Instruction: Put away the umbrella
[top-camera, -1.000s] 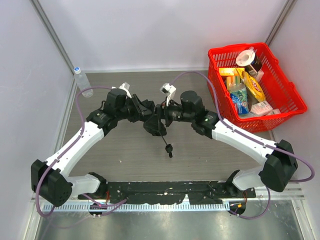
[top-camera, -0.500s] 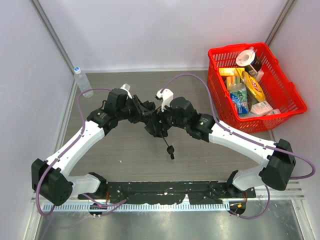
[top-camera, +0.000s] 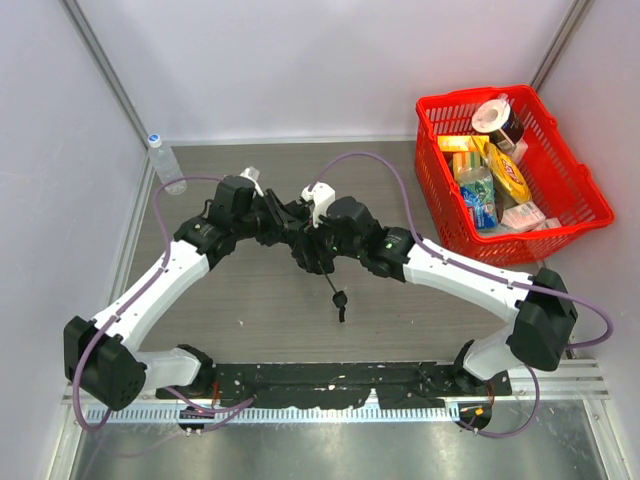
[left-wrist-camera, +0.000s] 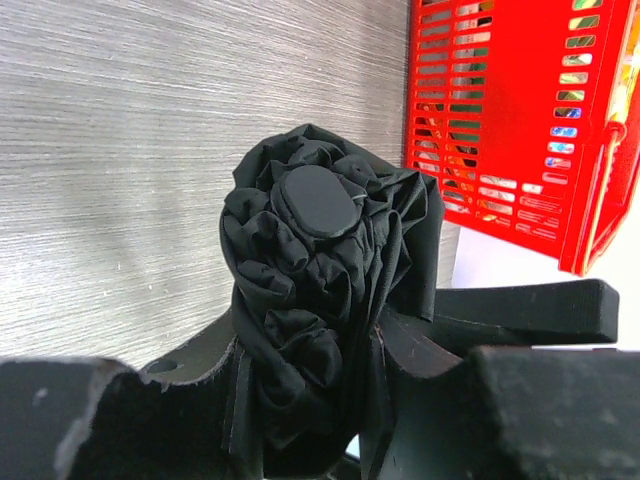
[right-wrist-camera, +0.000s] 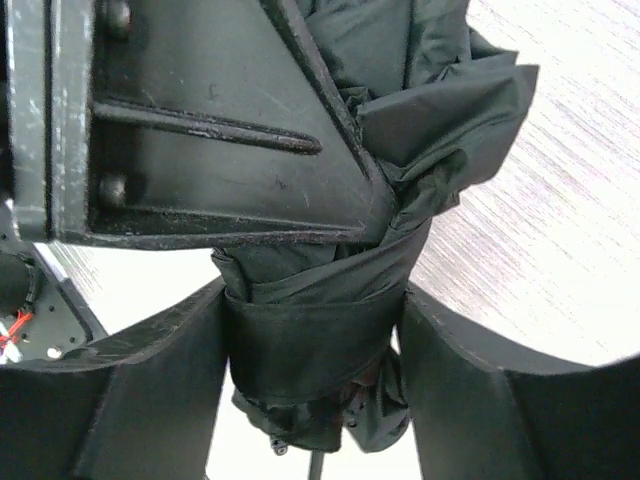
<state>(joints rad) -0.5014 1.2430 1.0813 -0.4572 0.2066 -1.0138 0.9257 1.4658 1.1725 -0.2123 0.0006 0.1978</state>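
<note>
The umbrella is a folded black bundle held above the middle of the table, its thin shaft and handle hanging down toward the near side. My left gripper is shut on the crumpled canopy end, with a finger pressed into the fabric on each side. My right gripper comes from the right. Its two fingers press on the strap-wrapped part of the umbrella, just below the left gripper's finger.
A red basket with several grocery items stands at the back right; its wall shows in the left wrist view. A clear water bottle stands at the back left by the wall.
The right arm has slid left toward the bundle and its jaws have narrowed from wide open onto the umbrella. The left gripper has kept its hold in place.
</note>
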